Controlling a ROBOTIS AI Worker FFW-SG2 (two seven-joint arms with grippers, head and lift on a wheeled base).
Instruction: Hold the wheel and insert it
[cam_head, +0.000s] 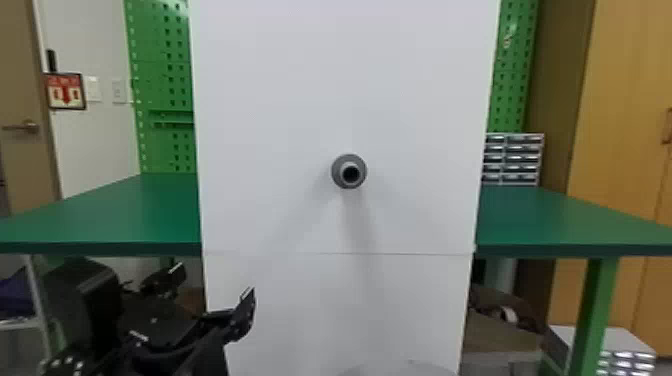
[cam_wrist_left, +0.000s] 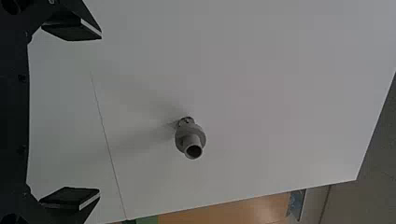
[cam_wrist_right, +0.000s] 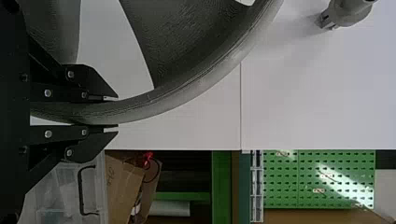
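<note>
- Your left end effector was wide, its two fingers well apart. In the head view it sat at the lower left, in front of the panel's left edge and lower than the peg.
- Your right end effector was narrow, holding the wheel by its rim, with one finger on each side of the grey band.
- In the right wrist view you had the wheel's curved rim and parts of its broad, dark spokes, with the white panel visible through the gaps.
- You had the wheel off the peg, with bare panel between the rim and the peg. In your head view, a grey arc of the wheel showed at the bottom edge, well below the peg.
- The peg stuck out toward you from the white panel. It was grey, with a round collar and a narrower, hollow end. Soft shadows ran down the panel from it.
- A thin seam crossed the panel below the peg.
- The green table showed on both sides of the panel.
- Behind, you had green pegboard, a small drawer unit on the table's right part, and a wooden cabinet at the far right.
</note>
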